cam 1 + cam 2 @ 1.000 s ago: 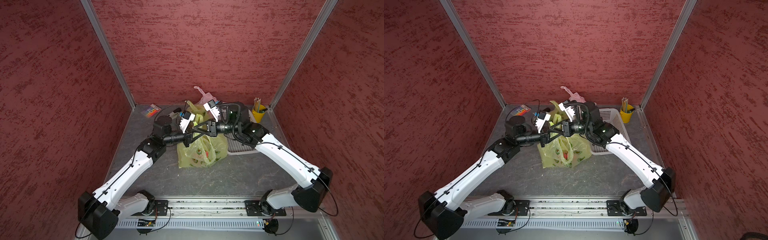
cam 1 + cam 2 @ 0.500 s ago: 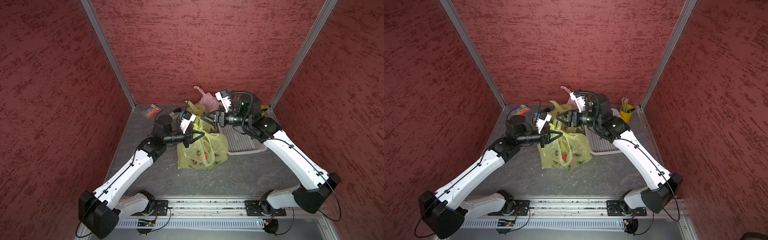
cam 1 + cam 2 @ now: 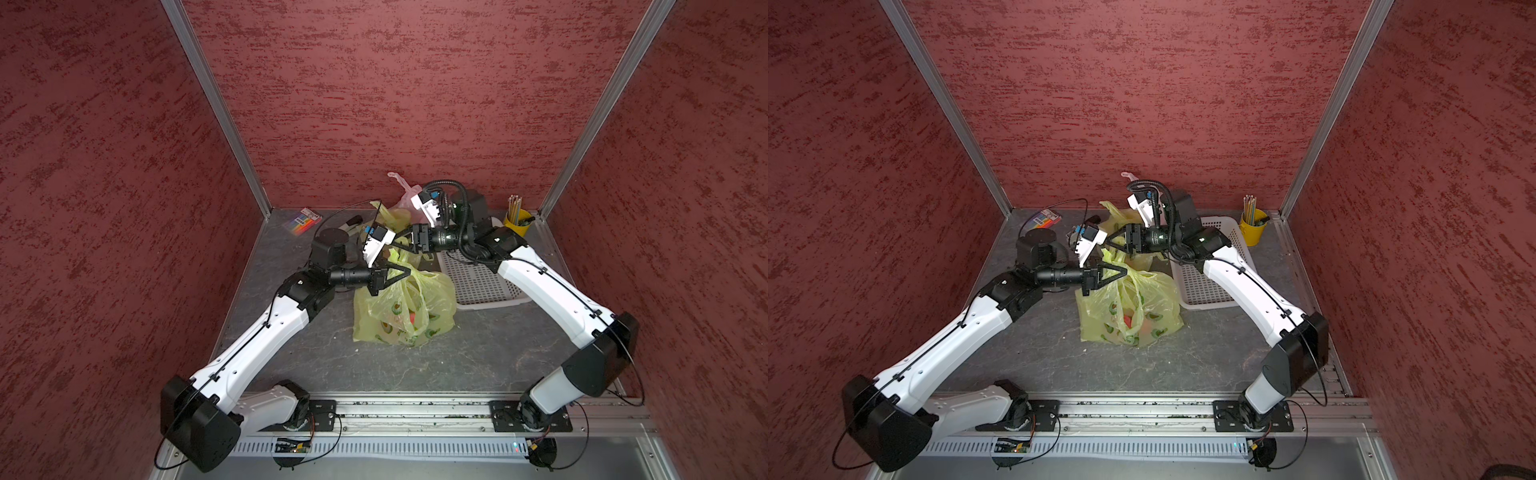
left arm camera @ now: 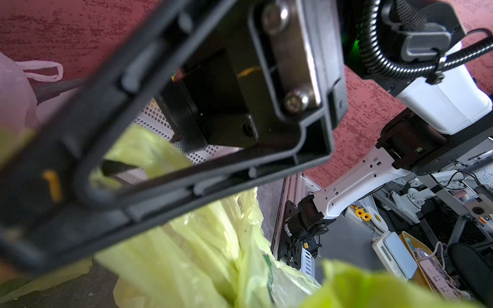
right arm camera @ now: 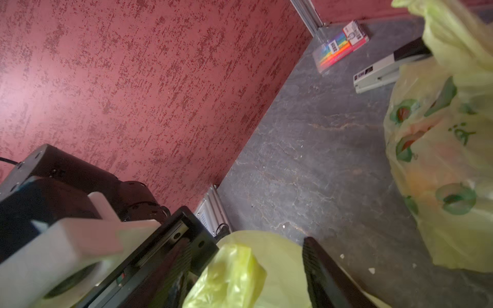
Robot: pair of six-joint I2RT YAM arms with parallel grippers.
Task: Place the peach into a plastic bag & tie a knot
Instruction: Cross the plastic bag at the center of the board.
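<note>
The biggest thing in here is the grey table (image 3: 478,357), and both arms are reaching in over the middle of it. The yellow-green plastic bag (image 3: 399,307) is slumping on the table right under the two claws, with its top bunching up toward them. A white basket (image 3: 478,286) is lying off behind the right claw, under that arm, and it's not involved in any of this.

The left claw (image 3: 407,272) is pinching fully closed on the gathered top of the bag, and the film is fanning down from its tip. The right claw (image 3: 398,243) is hovering just past the left one on the far side, nosing at a loose flap (image 3: 413,258) of the same yellow film. Its jaws are open and not clamping anything yet. The right wrist view is showing plastic bunching by the fingers (image 5: 322,269).

The peach (image 3: 412,318) is sitting inside already, low in the bag, below the left claw's tip and a bit nearer my side. It's showing orange-red through the film.

So I'm reading this as the knot stage: the bagging is done and no knot is showing yet. I'm guessing the next move is the right claw getting a firm hold on that second flap. After that it's crossing the two ends and pulling one through, without dragging the bag or letting the thin film slip out.
</note>
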